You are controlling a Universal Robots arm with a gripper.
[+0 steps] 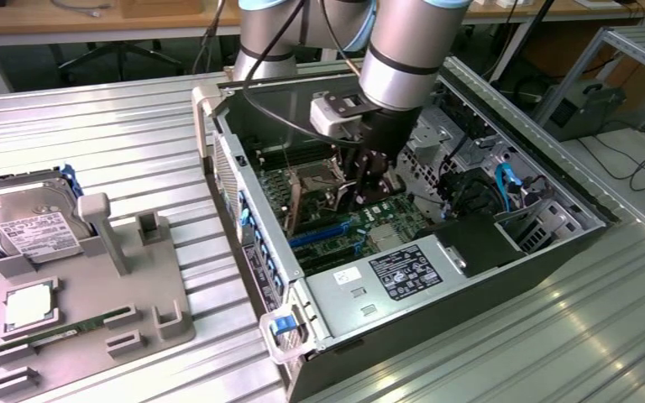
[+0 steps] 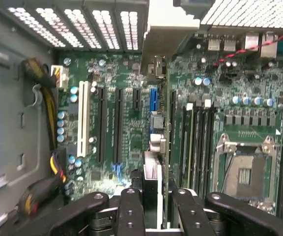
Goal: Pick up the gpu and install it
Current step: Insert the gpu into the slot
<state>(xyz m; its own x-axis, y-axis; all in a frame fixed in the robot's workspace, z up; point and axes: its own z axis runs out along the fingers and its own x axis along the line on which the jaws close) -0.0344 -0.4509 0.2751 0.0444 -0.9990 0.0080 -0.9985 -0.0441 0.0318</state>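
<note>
The claw [image 2: 151,206] pinches the gpu [image 2: 157,118] edge-on above the motherboard [image 2: 112,123]; light, stiff, fragile, so it is best gripped by its bare card edges

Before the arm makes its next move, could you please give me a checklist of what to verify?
1. gpu clamped in the gripper: ok.
2. Gripper inside the open computer case, over the motherboard: ok.
3. Card edge seated in a slot: cannot tell.
4. End bracket lined up with the rear openings: cannot tell.
5. Yellow-and-black cables lying off the expansion slots: ok.
</note>
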